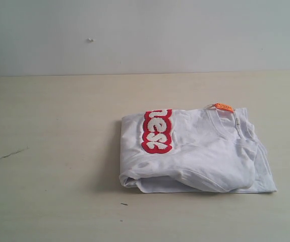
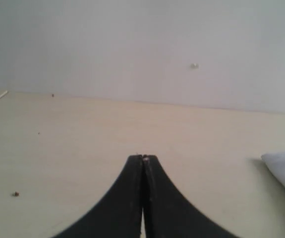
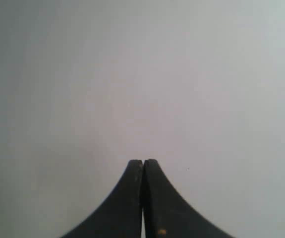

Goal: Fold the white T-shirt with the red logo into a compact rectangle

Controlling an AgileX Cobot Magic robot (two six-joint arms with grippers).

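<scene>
White T-shirt (image 1: 195,151) lies folded on table (image 1: 49,151), right of middle in exterior view. Long side runs across; red logo (image 1: 157,131) crosses it near left fold, orange tag (image 1: 224,107) at far edge. My left pincer (image 2: 142,157) is pressed together, empty, over bare table, shirt corner well apart. My right pincer (image 3: 142,161) is likewise pressed together, empty, facing blank wall, shirt unseen. Bundle sits on right arm's half; fold looks nearly finished.

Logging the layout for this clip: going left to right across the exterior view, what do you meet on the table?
dark scratch → red logo → orange tag; the last two sit on the white T-shirt.
</scene>
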